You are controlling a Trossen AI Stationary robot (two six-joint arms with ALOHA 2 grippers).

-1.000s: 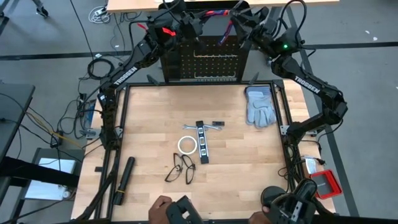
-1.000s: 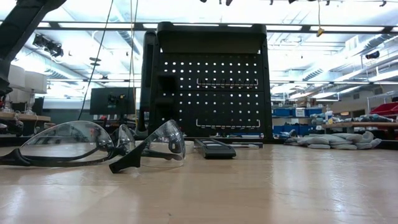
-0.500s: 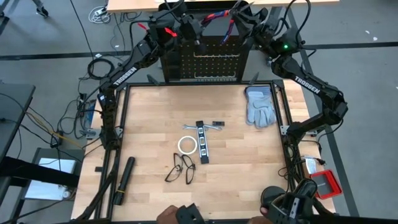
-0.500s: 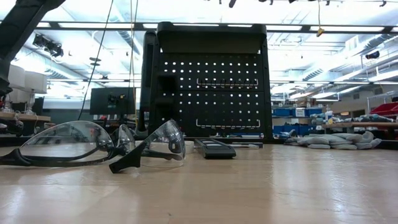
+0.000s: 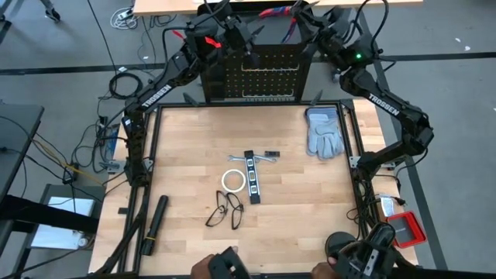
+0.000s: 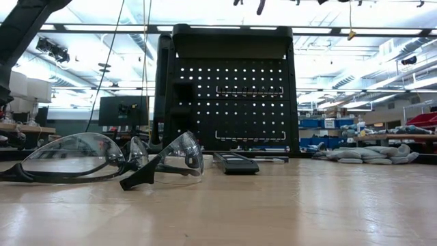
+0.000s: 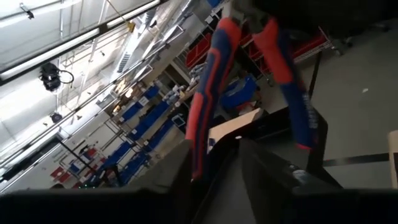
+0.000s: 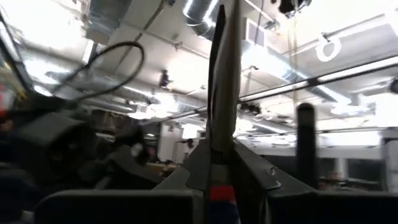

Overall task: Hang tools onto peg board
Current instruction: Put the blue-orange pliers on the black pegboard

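a grey floor (image 5: 62, 39) surrounds the table, with ceiling strip lights (image 6: 89, 27) glowing overhead.

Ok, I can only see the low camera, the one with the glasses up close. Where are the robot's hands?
Observer: Both are up above the peg board, over its top shelf.
Operator: Are they holding anything?
Observer: The right gripper is shut on the red-and-blue pliers, with the handles pointing away from it.
Operator: And the other one?
Observer: The left gripper is open, right by the pliers' handles.
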